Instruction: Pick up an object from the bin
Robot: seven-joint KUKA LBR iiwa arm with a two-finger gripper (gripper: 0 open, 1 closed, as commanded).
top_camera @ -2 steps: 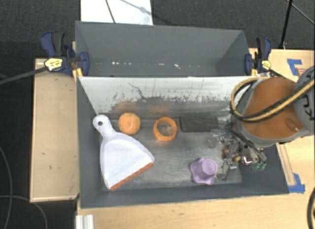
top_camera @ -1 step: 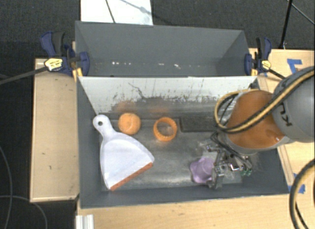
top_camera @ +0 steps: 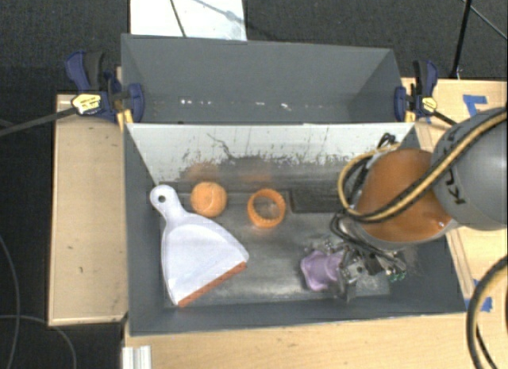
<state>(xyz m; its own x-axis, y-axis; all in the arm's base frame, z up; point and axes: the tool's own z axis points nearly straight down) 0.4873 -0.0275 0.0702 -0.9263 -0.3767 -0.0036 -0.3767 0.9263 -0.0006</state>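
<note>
My gripper (top_camera: 347,268) is low in the bin's front right part, under the orange wrist cover. Right at its left side lies a small purple object (top_camera: 317,269), lumpy in shape, touching or nearly touching the fingers. I cannot tell whether it sits between them. An orange ring (top_camera: 267,208) lies on the floor behind and to the left of the gripper.
An orange ball (top_camera: 209,198) rests at the back left, beside the handle of a white dustpan (top_camera: 196,254) with an orange front edge. A dark flat slab (top_camera: 313,200) lies near the back wall. The arm covers the bin's right side.
</note>
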